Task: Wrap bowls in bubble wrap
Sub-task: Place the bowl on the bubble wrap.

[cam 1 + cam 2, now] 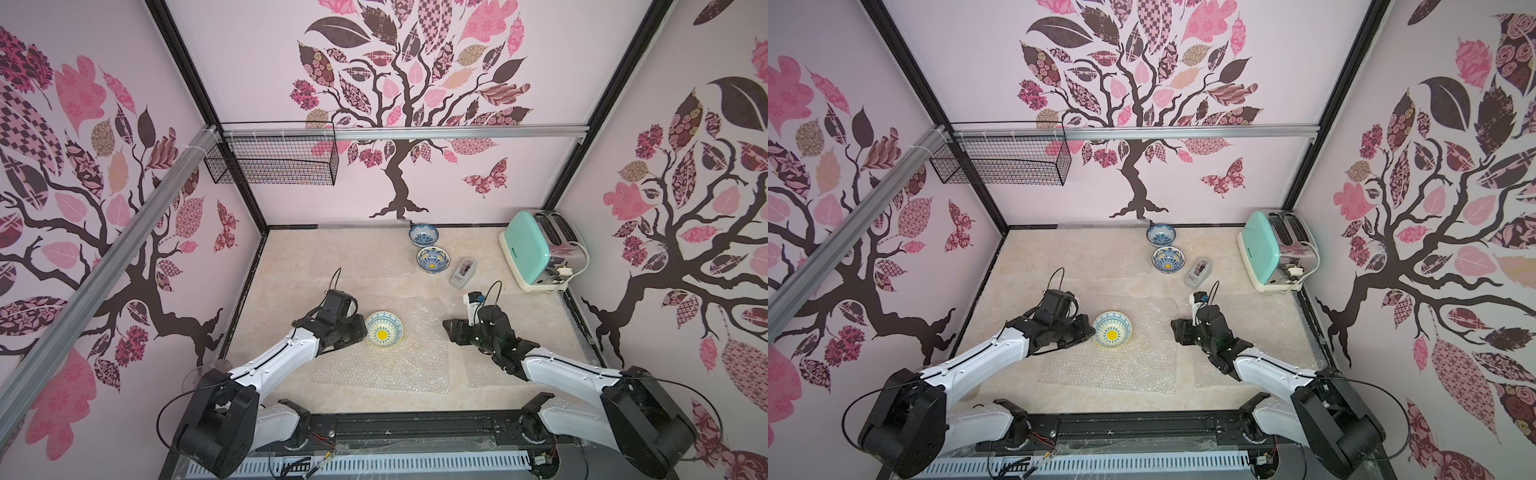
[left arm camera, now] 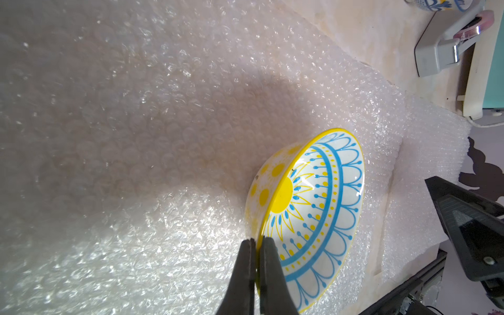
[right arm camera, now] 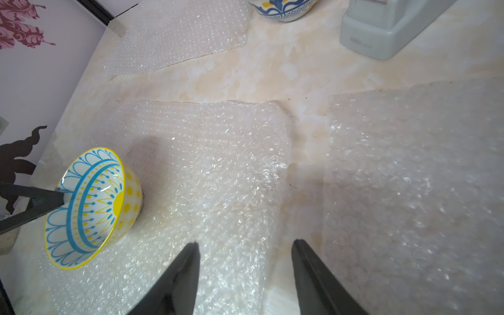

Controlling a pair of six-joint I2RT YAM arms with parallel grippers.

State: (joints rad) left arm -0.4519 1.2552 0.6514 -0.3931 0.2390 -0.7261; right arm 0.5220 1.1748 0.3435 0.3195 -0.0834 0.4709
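The left tool (image 2: pixel 257 241) pinches the rim of the yellow-centred bowl (image 1: pixel 384 329) at the bowl's 9 o'clock. The bowl sits on a bubble wrap sheet (image 1: pixel 386 370). The right tool (image 3: pixel 245 242), jaws wide and empty, hangs over that sheet's 3 o'clock edge. Toward 1 o'clock on the counter (image 1: pixel 374 403) stand a yellow-accented bowl (image 1: pixel 433 259), a blue-and-white bowl (image 1: pixel 424 235), a tape dispenser (image 1: pixel 462 273) and a toaster (image 1: pixel 532 253).

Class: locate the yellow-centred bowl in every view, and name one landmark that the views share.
In a top view: bowl on bubble wrap, left of centre.
In a top view: bowl, same spot.
Left wrist: bowl, rim pinched in the left end effector.
Right wrist: bowl, beyond the open right end effector.
Shared landmark: grey tape dispenser.
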